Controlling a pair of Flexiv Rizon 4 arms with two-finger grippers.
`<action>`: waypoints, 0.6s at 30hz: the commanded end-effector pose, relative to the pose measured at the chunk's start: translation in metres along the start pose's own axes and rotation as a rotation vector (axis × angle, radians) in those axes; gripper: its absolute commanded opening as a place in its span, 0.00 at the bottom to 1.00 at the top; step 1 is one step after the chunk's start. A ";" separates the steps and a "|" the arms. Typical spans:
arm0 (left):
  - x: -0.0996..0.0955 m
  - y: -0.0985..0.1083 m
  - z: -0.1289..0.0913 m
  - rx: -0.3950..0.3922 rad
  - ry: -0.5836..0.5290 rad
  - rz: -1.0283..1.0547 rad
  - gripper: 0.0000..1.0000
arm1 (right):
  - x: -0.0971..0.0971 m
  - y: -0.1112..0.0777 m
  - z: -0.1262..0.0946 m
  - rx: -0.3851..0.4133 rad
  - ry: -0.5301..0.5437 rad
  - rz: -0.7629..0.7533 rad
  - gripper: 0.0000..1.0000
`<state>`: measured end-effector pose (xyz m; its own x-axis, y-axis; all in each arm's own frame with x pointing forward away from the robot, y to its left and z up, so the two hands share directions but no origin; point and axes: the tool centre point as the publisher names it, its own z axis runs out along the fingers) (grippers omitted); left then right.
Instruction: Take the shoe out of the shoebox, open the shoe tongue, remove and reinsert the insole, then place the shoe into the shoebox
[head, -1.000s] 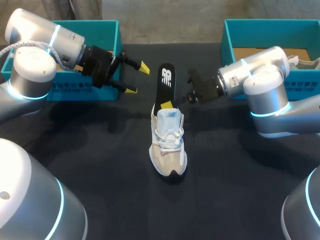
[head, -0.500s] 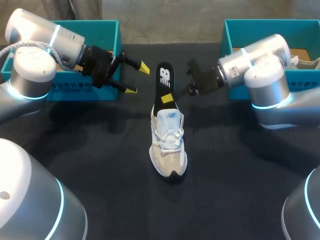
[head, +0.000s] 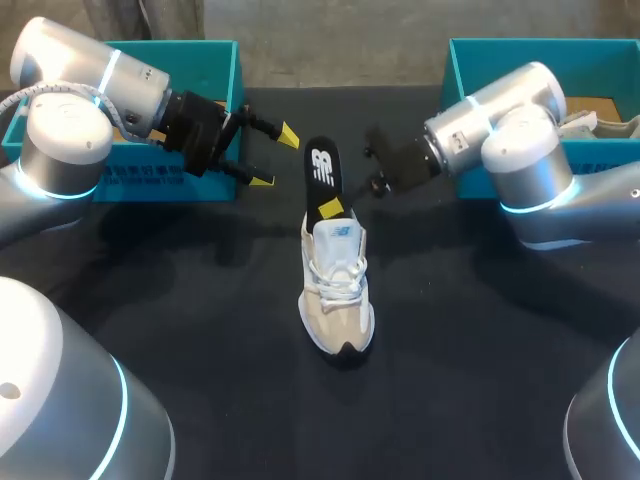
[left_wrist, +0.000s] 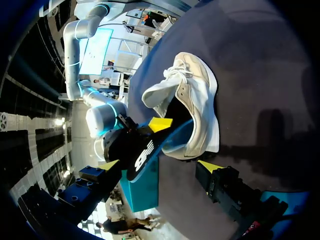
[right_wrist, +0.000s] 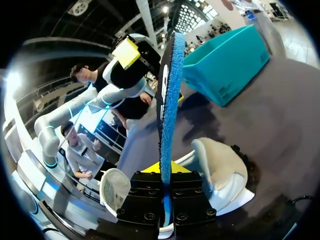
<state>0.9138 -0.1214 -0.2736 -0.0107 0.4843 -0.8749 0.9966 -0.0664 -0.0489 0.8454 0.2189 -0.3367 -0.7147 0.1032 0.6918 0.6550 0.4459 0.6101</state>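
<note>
Over the last second the right pincer (right_wrist: 166, 191), clamped on the insole (head: 321, 170), has tipped it leftward above the heel of the shoe (head: 338, 285). Its lower end is at the shoe's opening, so the insole step looks unfinished. The shoe lies on the counter (head: 200, 300), and left of its heel the left pincer (head: 275, 158) hangs with fingers apart, empty.

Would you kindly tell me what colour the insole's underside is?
Bright blue; the insole shows it best in the right wrist view.
</note>
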 end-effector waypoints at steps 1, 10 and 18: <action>0.000 -0.001 0.000 -0.002 0.001 0.001 1.00 | 0.004 -0.010 0.007 -0.014 -0.001 0.012 0.00; 0.000 -0.001 0.000 -0.002 0.001 0.001 1.00 | 0.010 -0.022 0.018 -0.024 0.015 0.043 0.00; 0.000 -0.001 0.000 -0.002 0.001 0.001 1.00 | 0.012 -0.007 0.007 -0.011 -0.027 0.008 0.31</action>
<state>0.9137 -0.1214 -0.2736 -0.0108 0.4843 -0.8748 0.9966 -0.0664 -0.0490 0.8295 0.2249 -0.3447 -0.7128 0.1171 0.6915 0.6663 0.4209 0.6155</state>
